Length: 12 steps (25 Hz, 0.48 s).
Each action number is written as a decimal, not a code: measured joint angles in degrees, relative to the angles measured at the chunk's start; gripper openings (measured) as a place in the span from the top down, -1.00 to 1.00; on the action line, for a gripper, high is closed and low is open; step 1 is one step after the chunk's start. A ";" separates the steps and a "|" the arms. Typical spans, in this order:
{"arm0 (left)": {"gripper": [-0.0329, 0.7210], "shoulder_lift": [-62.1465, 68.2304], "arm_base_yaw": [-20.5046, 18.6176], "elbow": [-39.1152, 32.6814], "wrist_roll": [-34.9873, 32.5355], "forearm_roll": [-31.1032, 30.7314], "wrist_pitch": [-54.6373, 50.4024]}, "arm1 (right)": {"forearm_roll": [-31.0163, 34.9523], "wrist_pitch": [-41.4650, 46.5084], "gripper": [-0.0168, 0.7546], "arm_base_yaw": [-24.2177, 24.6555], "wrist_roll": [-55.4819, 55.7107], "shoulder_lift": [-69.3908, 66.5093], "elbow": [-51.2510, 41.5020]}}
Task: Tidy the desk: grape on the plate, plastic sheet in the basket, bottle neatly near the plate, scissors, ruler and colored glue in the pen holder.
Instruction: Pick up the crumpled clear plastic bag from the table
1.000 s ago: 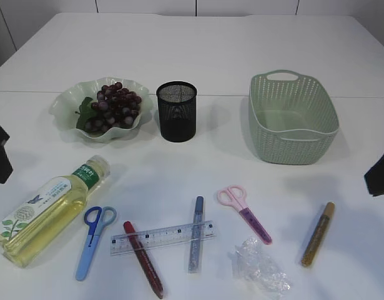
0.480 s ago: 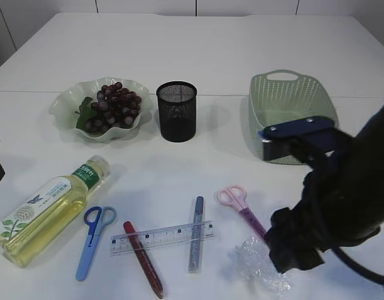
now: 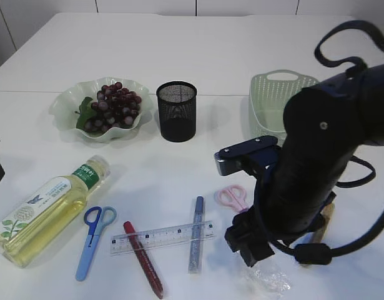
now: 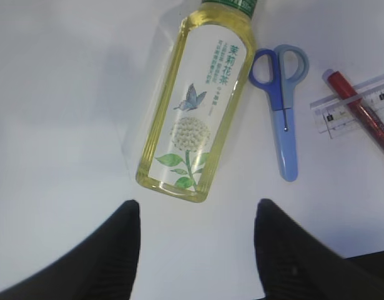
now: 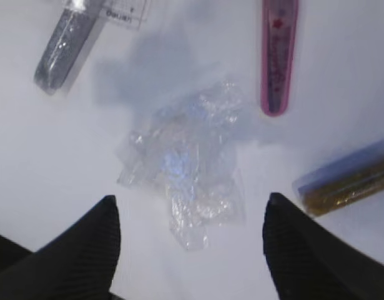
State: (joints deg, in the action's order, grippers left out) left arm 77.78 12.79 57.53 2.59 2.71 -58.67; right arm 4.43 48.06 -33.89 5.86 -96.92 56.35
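- Right jaws (image 5: 188,234) spread wide, empty, hovering over crumpled plastic sheet (image 5: 182,169) on white worktop (image 3: 241,37), near right.
- Sheet flanked by pink scissors (image 5: 279,56) at far right, gold glue stick (image 5: 344,181) right, grey glue stick (image 5: 64,47) far left.
- Left jaws (image 4: 195,250) partly open, empty, just near of bottle's base.
- Bottle (image 3: 45,209) lying flat at near left, cap toward plate.
- Blue scissors (image 3: 92,240) just right of bottle; red glue stick (image 3: 142,257) crossing clear ruler (image 3: 162,237).
- Grapes (image 3: 113,106) on green plate (image 3: 67,97), far left.
- Black mesh pen holder (image 3: 177,110) upright, just right of plate.
- Green basket (image 3: 270,90) far right, partly hidden behind right arm.
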 joint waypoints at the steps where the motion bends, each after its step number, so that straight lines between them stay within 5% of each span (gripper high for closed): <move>1: -0.21 0.00 0.00 0.00 0.00 0.00 0.00 | -0.51 -0.16 -0.49 0.00 -0.33 -1.00 0.77; 12: -0.17 0.00 0.00 0.00 0.00 0.00 0.62 | -0.99 -2.80 -0.61 0.00 -4.31 -8.55 2.71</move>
State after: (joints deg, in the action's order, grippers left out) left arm 77.78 12.79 57.53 2.59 2.71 -58.05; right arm 3.44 45.27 -33.89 1.55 -105.46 59.06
